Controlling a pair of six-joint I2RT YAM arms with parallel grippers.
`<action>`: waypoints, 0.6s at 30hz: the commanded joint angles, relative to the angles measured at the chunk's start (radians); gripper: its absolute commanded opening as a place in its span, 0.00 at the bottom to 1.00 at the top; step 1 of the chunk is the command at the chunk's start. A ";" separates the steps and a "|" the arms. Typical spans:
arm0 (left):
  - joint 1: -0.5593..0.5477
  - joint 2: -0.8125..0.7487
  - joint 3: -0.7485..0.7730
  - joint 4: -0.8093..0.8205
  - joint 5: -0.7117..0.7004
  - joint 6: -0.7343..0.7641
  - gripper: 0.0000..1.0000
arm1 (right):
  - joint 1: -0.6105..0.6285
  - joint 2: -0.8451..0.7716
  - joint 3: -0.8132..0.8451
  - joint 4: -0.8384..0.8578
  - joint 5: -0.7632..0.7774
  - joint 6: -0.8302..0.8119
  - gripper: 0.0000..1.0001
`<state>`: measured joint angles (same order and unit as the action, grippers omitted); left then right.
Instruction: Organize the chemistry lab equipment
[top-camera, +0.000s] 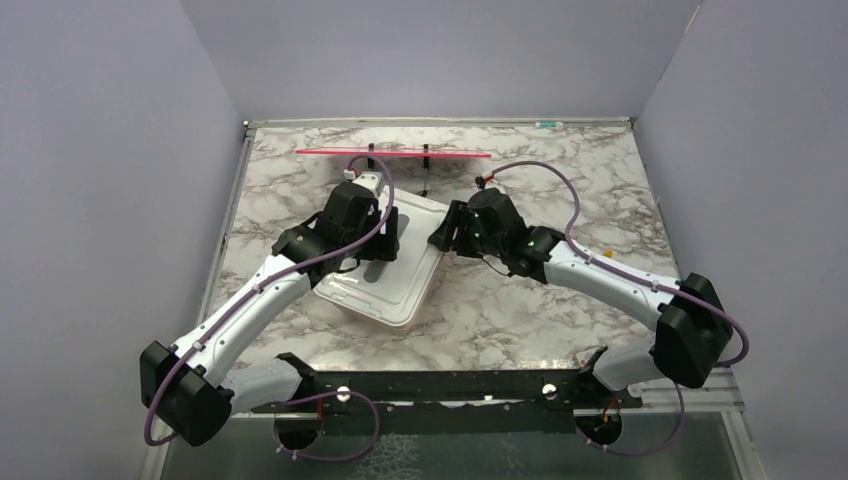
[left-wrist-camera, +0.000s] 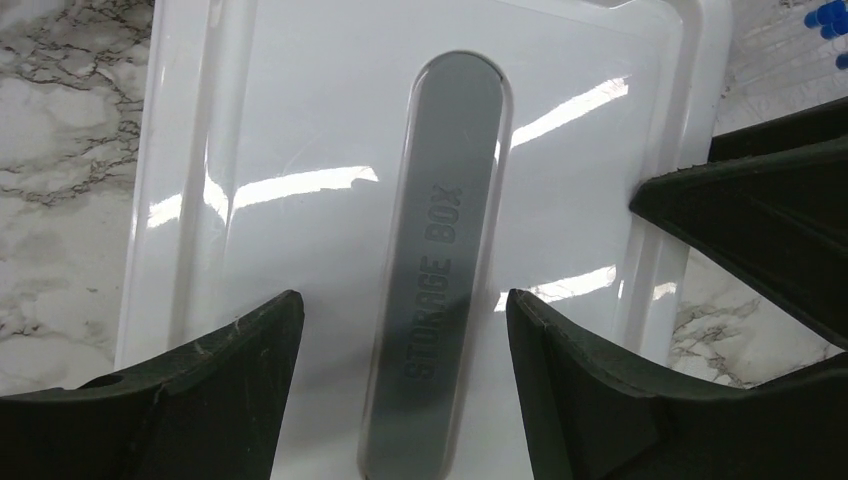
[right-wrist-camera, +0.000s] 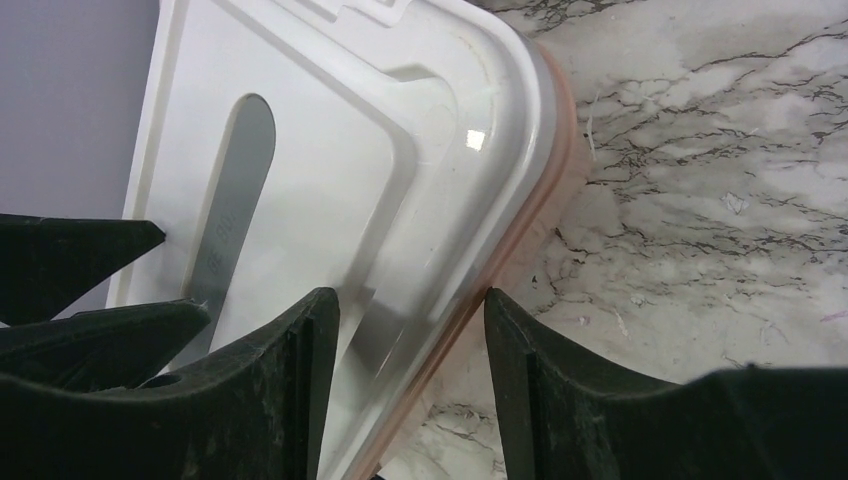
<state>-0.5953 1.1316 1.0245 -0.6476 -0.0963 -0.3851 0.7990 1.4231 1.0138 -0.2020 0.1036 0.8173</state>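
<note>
A white lid (top-camera: 392, 282) with a grey handle marked STORAGE BOX (left-wrist-camera: 440, 250) covers the pink tub (right-wrist-camera: 522, 228). My left gripper (left-wrist-camera: 405, 310) is open just above the lid, one finger on each side of the handle; it also shows from above (top-camera: 388, 235). My right gripper (right-wrist-camera: 410, 300) is open and straddles the lid's right edge, one finger over the lid and one outside the tub; it also shows from above (top-camera: 445, 236). Blue-capped tubes (left-wrist-camera: 826, 16) lie on the table beyond the lid. A small teal item is at the table's back edge and a small orange one at the right.
A thin red-topped rack on black posts (top-camera: 395, 153) stands at the back of the marble table (top-camera: 560, 300). Grey walls close in the table on three sides. The two grippers are close together over the tub.
</note>
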 joint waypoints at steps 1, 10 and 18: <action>0.003 0.020 -0.005 0.004 0.095 0.036 0.74 | -0.001 0.023 -0.040 -0.072 0.049 0.011 0.57; 0.003 0.038 0.009 0.005 0.181 0.057 0.68 | -0.001 0.028 -0.023 -0.118 0.071 0.020 0.45; 0.003 0.067 -0.009 0.006 0.149 0.059 0.66 | -0.001 0.061 -0.025 -0.095 0.063 0.013 0.45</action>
<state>-0.5945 1.1622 1.0264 -0.6052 0.0418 -0.3317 0.7994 1.4311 1.0115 -0.2226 0.1280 0.8543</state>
